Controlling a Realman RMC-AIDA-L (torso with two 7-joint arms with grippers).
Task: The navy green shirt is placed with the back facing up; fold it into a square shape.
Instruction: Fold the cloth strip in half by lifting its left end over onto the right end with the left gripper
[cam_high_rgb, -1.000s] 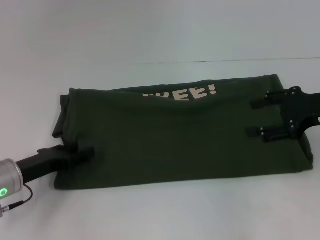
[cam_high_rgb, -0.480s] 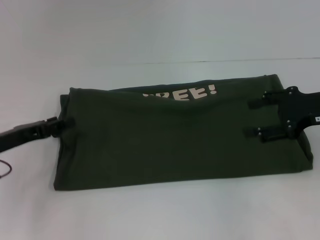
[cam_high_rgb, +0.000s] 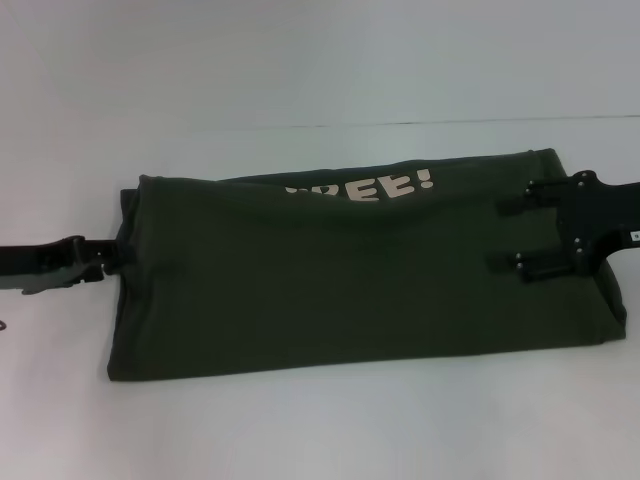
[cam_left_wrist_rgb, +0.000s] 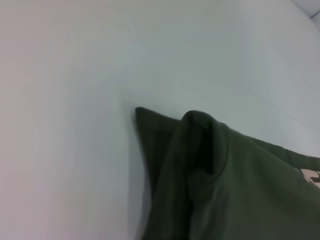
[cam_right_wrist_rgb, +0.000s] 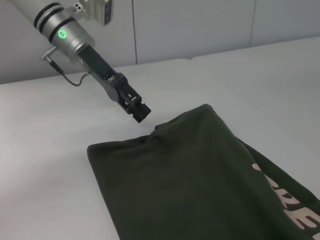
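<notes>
The shirt (cam_high_rgb: 350, 280) is a long folded strip, not yet square. The right end effector (cam_high_rgb: 512, 230) rests open on one end; the left end effector (cam_high_rgb: 112, 256), beside the other end, is partly open and empty.

Navy green shirt (cam_high_rgb: 350, 275) spread flat on table (cam_high_rgb: 320, 420). Left gripper (cam_high_rgb: 108, 256) just off shirt's left edge; shirt stretches rightward from it. Right gripper (cam_high_rgb: 518, 231) over shirt's right end.
</notes>
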